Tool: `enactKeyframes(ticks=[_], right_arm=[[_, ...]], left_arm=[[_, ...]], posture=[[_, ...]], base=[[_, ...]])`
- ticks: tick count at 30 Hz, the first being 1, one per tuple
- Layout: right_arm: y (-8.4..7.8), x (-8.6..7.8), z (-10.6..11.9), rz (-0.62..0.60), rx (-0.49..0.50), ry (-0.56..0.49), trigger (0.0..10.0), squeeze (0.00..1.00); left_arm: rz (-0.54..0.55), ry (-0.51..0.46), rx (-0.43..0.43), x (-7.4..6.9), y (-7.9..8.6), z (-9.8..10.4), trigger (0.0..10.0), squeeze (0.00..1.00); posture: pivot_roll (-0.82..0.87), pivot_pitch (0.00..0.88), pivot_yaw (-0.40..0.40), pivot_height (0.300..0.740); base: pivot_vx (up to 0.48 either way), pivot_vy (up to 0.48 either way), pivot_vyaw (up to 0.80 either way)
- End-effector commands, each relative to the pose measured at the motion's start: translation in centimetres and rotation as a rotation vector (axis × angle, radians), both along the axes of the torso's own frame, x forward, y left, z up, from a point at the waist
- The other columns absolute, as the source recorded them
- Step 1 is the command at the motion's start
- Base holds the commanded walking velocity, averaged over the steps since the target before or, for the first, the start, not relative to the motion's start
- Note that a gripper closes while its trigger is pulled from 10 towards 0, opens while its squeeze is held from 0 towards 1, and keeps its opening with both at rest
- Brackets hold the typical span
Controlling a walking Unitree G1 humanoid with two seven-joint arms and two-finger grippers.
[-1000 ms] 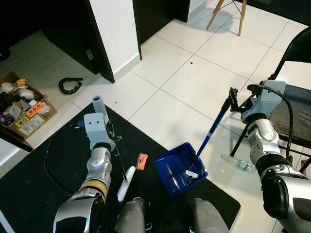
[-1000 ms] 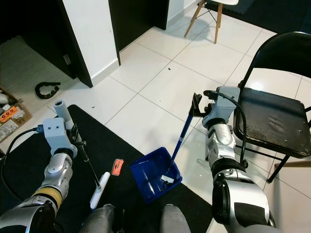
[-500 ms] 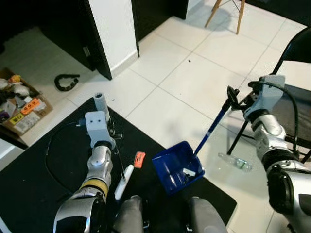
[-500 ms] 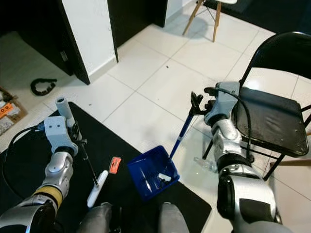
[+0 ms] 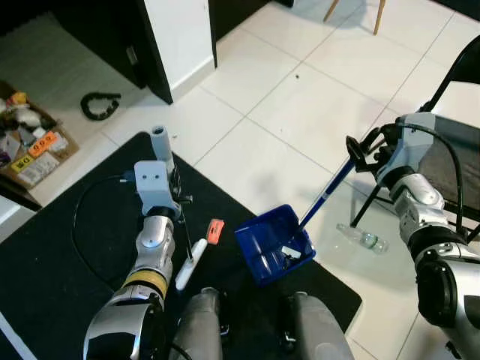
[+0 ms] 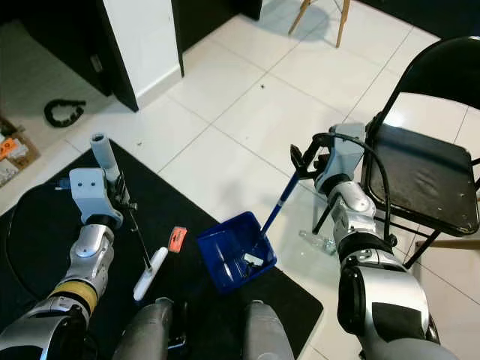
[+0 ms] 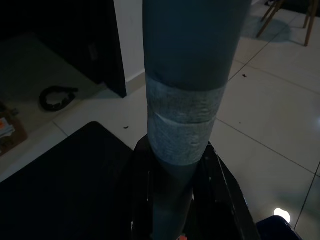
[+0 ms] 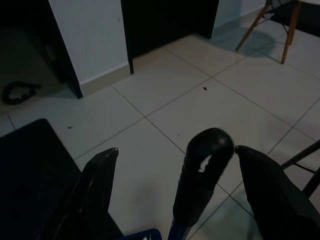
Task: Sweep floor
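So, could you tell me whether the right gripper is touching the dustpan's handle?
Apart. The right wrist view shows the dustpan handle standing between the spread fingers of the right gripper, with floor visible on both sides.

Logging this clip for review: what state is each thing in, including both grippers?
Left gripper: shut on the broom handle.
Broom handle: upright, taped partway up.
Right gripper: fingers spread, the dustpan handle between them.
Dustpan: resting on the edge of the black mat, debris inside, handle tilted up towards the right gripper.
Plastic bottle: lying on its side on the tile.
Folding chair: unfolded, standing.
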State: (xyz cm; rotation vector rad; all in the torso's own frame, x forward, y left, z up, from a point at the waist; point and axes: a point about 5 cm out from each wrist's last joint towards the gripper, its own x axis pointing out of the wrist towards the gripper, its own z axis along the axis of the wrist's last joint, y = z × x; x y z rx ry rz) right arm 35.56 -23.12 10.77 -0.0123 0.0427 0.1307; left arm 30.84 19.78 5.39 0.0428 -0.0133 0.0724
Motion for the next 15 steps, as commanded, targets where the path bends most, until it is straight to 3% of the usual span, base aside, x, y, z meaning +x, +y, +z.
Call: enactKeyframes(ticks=[1, 15], right_arm=[[-0.5, -0.2, -0.3, -0.014, -0.024, 0.032, 10.0, 0.00], [-0.7, -0.2, -0.8, -0.040, -0.045, 0.069, 10.0, 0.00]], left_arm=[[0.001, -0.031, 0.004, -0.2, 0.6, 0.3, 10.0, 0.00], [0.034, -0.125, 0.037, -0.4, 3.1, 2.5, 10.0, 0.00]], posture=[[0.01, 0.230, -0.060, 0.740], [0.10, 0.329, -0.084, 0.740]], base=[[0.000, 0.000, 0.00], [0.000, 0.000, 0.00]])
